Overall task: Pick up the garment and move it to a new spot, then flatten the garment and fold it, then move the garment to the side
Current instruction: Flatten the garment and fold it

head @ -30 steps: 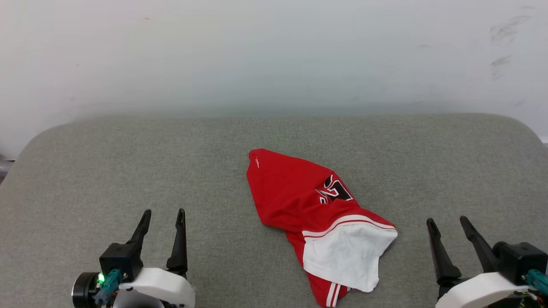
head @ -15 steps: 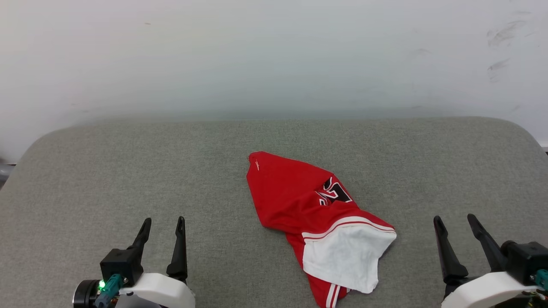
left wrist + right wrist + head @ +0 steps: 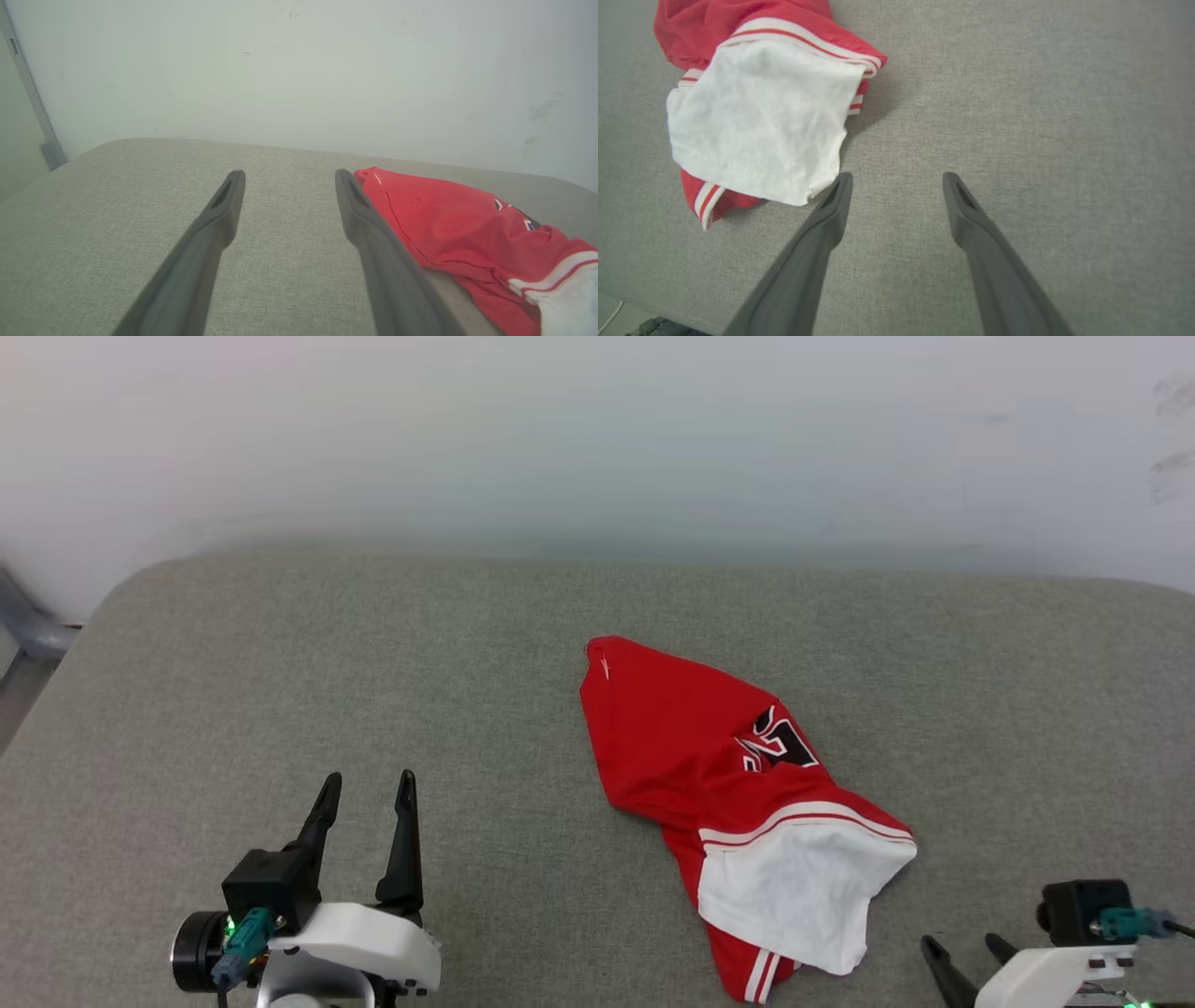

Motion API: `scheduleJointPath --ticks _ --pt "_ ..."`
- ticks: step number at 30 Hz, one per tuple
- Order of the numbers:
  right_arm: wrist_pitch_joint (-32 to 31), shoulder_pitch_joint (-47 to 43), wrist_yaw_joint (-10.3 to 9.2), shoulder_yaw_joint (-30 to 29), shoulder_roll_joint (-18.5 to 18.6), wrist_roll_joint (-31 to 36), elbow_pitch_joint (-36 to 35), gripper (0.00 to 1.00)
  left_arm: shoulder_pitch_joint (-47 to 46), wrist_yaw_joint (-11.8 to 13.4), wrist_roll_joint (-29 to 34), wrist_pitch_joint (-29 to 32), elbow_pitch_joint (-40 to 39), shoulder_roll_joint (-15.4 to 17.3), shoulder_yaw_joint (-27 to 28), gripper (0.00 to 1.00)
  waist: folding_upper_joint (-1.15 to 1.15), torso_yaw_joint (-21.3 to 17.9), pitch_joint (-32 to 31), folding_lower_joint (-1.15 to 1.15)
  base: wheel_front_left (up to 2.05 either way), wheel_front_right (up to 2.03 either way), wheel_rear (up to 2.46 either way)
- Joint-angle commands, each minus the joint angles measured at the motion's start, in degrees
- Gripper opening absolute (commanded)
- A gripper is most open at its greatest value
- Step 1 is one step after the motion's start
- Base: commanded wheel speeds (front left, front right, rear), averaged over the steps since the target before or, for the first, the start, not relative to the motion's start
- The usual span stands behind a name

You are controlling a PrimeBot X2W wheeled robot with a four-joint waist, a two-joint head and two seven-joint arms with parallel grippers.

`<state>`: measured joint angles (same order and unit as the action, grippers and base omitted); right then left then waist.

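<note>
The garment (image 3: 728,784) lies crumpled on the grey padded table (image 3: 467,663). It is red with a black-and-white print, and a white sleeve panel with striped trim lies at its near end. My left gripper (image 3: 369,779) stands open well to its left, touching nothing. In the left wrist view the garment (image 3: 444,219) lies just right of the open left gripper (image 3: 289,175). My right gripper (image 3: 962,945) is low at the near right, open. In the right wrist view the right gripper (image 3: 899,178) points down at the table, and its left fingertip is close beside the white panel of the garment (image 3: 761,107).
A pale wall (image 3: 597,429) rises behind the table's far edge. A grey metal bar (image 3: 28,625) stands off the table's left end and appears in the left wrist view as a grey metal bar (image 3: 32,102). The table's near edge (image 3: 644,298) shows in the right wrist view.
The head camera has turned, shifting the whole picture right. My right gripper has come down nearer the table. The garment and left gripper stay put.
</note>
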<state>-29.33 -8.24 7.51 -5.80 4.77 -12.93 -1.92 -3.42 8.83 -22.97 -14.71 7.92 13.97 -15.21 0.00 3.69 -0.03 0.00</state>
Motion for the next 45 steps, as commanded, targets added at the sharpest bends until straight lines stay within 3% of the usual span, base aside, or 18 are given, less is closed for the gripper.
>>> scheduleJointPath --ticks 1,7,11,16,17,18,19,32,38,45 --pt "-1.5 0.4 -0.04 1.4 0.6 -1.0 -0.6 1.0 -1.3 0.1 0.0 -0.2 -0.4 -0.3 -0.1 1.0 0.0 1.4 2.0 0.0 0.0 0.0 0.0" --pt "-4.2 4.1 -0.04 7.1 2.7 -3.8 -0.1 1.0 -3.3 -0.2 0.7 -0.5 -0.6 -1.5 -0.2 1.0 0.0 3.2 6.6 0.0 0.0 0.0 0.0" --pt "-5.3 5.9 -0.04 10.1 4.4 -5.0 3.4 1.0 -4.5 -0.8 1.2 -0.5 0.1 -2.5 -0.2 1.0 0.0 4.0 8.8 0.0 0.0 0.0 0.0" --pt "-10.9 4.3 -0.04 13.5 5.1 -8.0 8.5 1.0 -5.4 -1.6 1.7 -0.6 0.6 -3.4 0.6 1.0 0.0 4.4 9.8 0.0 0.0 0.0 0.0" --pt "-11.8 4.0 -0.03 13.9 5.2 -8.4 9.0 0.91 -5.4 -1.7 1.8 -0.6 0.6 -3.6 0.9 1.0 0.0 4.3 9.9 0.0 0.0 0.0 0.0" --pt "-12.5 3.9 -0.03 14.3 5.4 -8.7 9.3 0.41 -5.3 -1.7 2.1 -0.6 0.6 -3.8 1.2 1.0 0.0 4.2 9.9 0.0 0.0 0.0 0.0" --pt "-12.6 4.0 -0.03 14.4 5.3 -9.4 9.3 0.0 -5.2 -1.8 2.2 -0.6 0.6 -4.0 1.5 1.0 0.0 4.1 9.7 0.0 0.0 0.0 0.0" --pt "-8.0 18.8 -0.06 9.7 12.7 -6.3 0.0 0.0 -3.6 -3.1 3.9 -0.5 1.3 -4.9 3.8 1.0 0.0 -0.3 6.9 0.0 0.0 0.0 0.0" --pt "-10.2 23.4 -0.05 1.0 15.9 -6.1 1.6 0.0 -3.3 -3.5 4.4 -0.5 1.2 -5.2 4.3 1.0 0.0 -1.9 7.1 0.0 0.0 0.0 0.0" --pt "-12.2 21.1 -0.06 -14.4 16.6 -7.1 8.7 0.0 -3.6 -3.7 4.8 -0.5 0.5 -5.0 4.9 1.0 0.0 -3.6 9.1 0.0 0.0 0.0 0.0"
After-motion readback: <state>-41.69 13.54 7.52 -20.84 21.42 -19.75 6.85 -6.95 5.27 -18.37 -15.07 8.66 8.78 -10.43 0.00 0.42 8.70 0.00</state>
